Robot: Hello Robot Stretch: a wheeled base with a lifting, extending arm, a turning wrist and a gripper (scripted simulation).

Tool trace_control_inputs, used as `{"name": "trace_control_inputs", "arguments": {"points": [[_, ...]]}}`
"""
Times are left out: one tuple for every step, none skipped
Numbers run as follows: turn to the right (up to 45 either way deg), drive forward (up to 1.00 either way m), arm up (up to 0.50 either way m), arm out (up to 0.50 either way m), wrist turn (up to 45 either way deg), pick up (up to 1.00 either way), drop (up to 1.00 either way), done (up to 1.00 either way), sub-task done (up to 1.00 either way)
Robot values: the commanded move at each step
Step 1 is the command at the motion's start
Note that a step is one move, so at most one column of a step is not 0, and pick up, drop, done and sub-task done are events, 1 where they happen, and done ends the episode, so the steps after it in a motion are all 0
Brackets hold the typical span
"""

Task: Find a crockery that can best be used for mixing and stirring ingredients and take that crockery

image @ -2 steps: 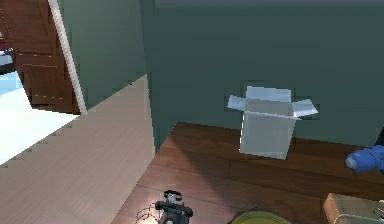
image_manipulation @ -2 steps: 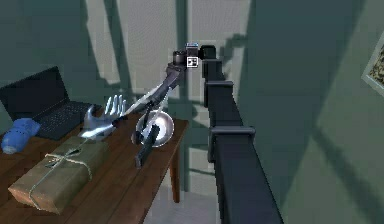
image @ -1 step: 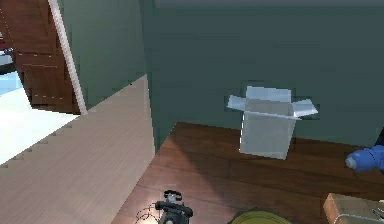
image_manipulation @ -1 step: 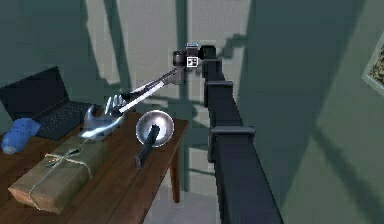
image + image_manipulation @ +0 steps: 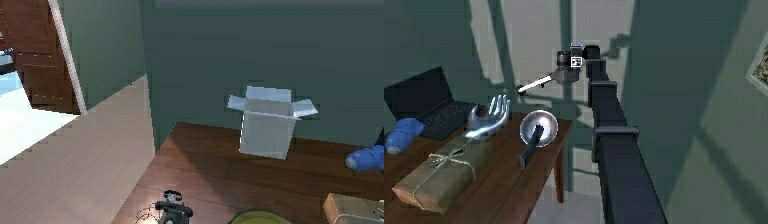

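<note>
My gripper [image 5: 525, 88] shows in the arm side view at the end of the dark arm [image 5: 622, 150], its thin fingers reaching left in front of the teal wall. Just below and left of the fingertips a silvery hand statue [image 5: 488, 120] stands on the wooden table [image 5: 504, 168]. I cannot tell whether the gripper holds anything. A round grey dish-like thing with a dark handle [image 5: 538, 130] lies at the table's right edge, below the gripper.
The table also carries a dark laptop [image 5: 426, 101], a blue lump [image 5: 401, 136] and a string-tied brown parcel [image 5: 439, 176]. In the forward view an open white box [image 5: 267, 122] sits on a dark wooden surface by the teal wall, and a wooden door [image 5: 38, 55] stands at the left.
</note>
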Motion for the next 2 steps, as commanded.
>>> {"name": "trace_control_inputs", "arguments": {"points": [[0.0,0.00,-0.30,0.00,0.0,0.00,0.00,0.00,0.00],[0.0,0.00,0.00,0.00,0.0,1.00,0.00,0.00,0.00]]}}
